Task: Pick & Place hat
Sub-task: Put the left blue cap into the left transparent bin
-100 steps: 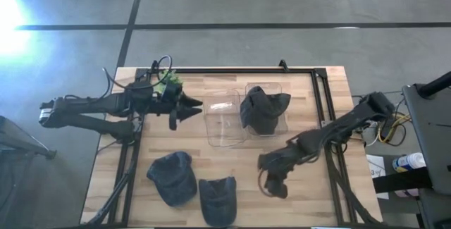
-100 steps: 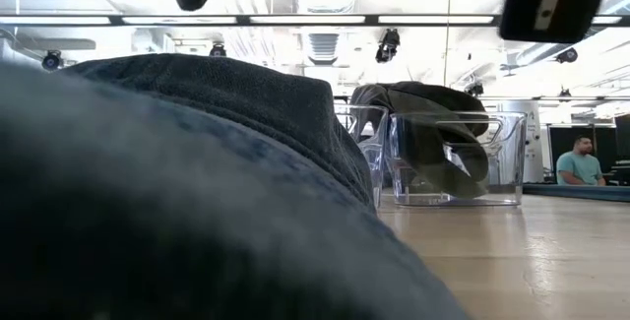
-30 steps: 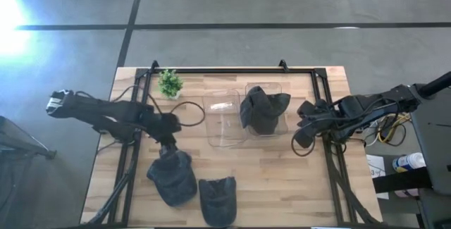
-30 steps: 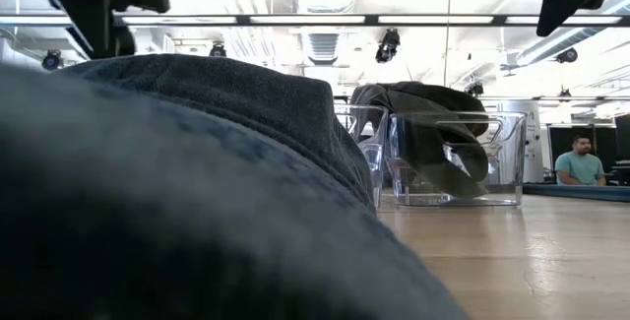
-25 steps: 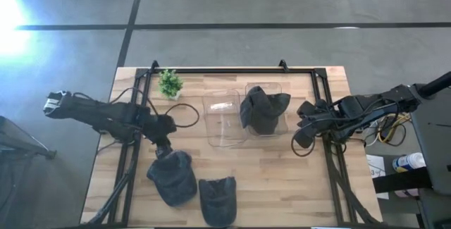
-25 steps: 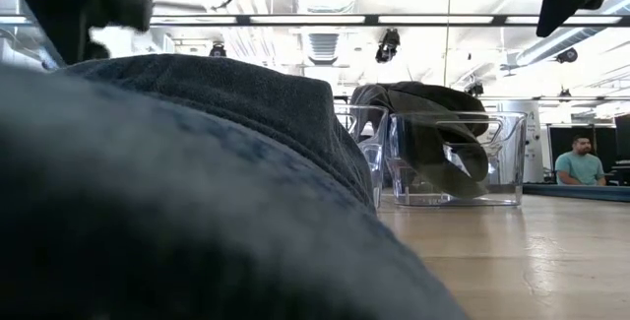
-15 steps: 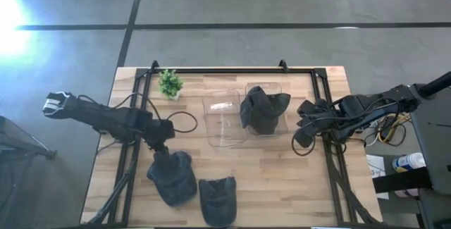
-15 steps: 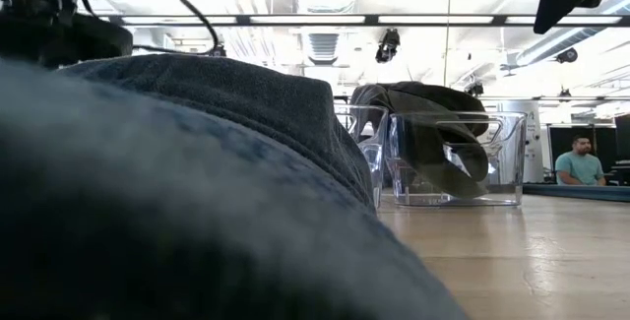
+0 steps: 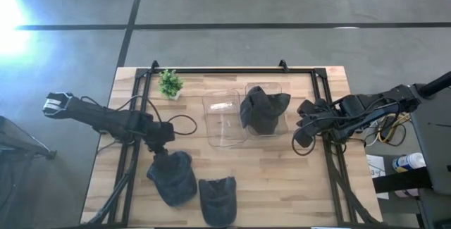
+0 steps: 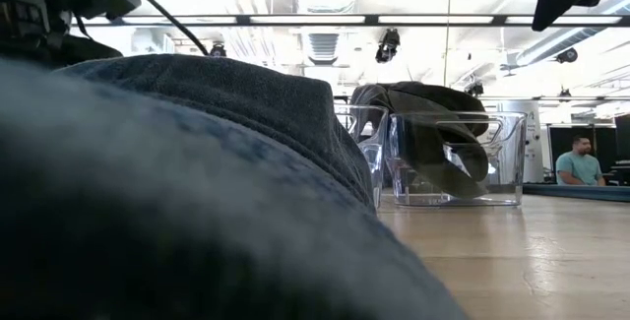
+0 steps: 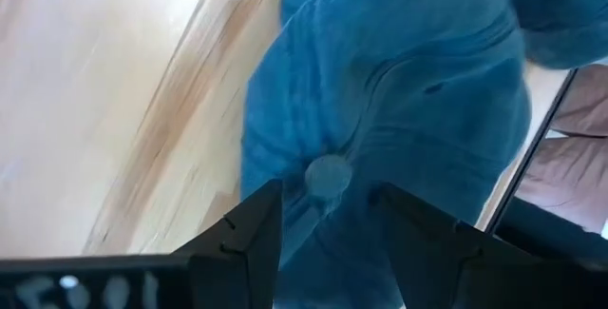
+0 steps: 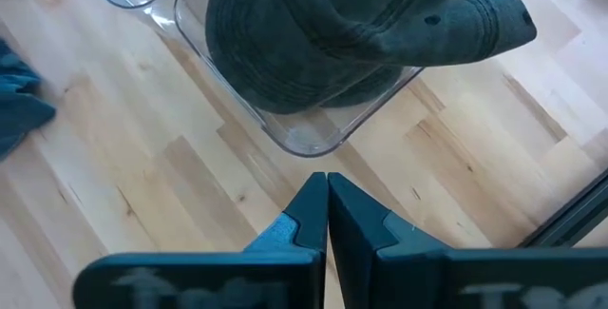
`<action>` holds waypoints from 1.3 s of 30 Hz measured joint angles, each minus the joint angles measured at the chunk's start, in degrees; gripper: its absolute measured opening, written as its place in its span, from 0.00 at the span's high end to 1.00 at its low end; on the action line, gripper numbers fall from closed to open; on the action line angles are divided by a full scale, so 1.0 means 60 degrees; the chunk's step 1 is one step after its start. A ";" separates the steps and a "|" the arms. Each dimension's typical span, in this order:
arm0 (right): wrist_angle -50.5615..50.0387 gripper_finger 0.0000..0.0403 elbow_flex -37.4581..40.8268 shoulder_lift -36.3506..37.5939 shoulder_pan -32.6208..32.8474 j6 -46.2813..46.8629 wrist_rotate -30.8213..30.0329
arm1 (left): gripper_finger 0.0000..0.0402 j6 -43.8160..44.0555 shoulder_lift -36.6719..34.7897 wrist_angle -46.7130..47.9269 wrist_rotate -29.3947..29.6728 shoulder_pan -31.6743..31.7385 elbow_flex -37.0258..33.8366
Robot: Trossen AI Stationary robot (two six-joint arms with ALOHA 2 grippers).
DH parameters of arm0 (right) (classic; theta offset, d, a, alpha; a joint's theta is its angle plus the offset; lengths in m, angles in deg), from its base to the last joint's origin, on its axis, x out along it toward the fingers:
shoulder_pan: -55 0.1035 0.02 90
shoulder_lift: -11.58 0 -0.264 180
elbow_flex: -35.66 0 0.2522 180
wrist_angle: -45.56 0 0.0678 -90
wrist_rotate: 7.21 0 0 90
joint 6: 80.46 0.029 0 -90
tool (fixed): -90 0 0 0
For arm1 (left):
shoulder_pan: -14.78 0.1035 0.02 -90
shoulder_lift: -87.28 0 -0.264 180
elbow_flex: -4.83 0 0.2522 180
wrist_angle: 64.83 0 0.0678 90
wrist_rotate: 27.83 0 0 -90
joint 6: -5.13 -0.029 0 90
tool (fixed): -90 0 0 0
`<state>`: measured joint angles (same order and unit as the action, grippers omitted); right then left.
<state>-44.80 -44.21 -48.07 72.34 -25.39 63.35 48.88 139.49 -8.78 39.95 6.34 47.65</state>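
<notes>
Grey concrete floor ran all round the wooden table [image 9: 282, 180], which carried two clear bins side by side at its middle. One bin [image 9: 224, 120] stood empty; the bin beside it [image 9: 278, 91] already held a dark hat [image 9: 262, 110]. Two more lay near the front edge: a blue hat [image 9: 173, 177] on the left and another hat [image 9: 217, 199] just beside it. A little green plant [image 9: 169, 83] sat in the back left corner.

Over on the right, the right gripper [image 9: 301, 136] waited above bare table near the filled bin, fingers [image 12: 356, 216] pressed together on nothing.

All the action was left. The left gripper [image 9: 159, 151] hung right over the back edge of the blue hat, its fingers [image 11: 252, 233] spread apart and straddling the crown button [image 11: 328, 176], nothing yet held.

To do this well, I'd say the fingers needed to sink into the cloth until a good fold sat between them before closing; soft denim would likely slip from a shallow pinch. Then lift straight, high enough to clear the empty bin's wall.
</notes>
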 joint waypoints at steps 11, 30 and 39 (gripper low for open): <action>0.0129 0.98 0.0000 0.0000 0.0000 0.0056 0.0005 | 0.59 -0.0245 0.0018 -0.0570 -0.0072 0.0000 -0.0367; 0.0445 0.98 0.0000 0.0000 0.0000 0.0080 0.0015 | 0.59 -0.0555 0.0083 -0.1653 -0.0171 0.0003 -0.0838; 0.0672 0.98 0.0000 0.0000 -0.0004 0.0076 0.0015 | 0.61 -0.0851 0.0459 -0.2000 0.0189 0.0007 -0.0838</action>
<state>-40.77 -44.21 -48.07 72.32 -24.93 63.44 43.78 142.24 -20.78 41.09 6.38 42.62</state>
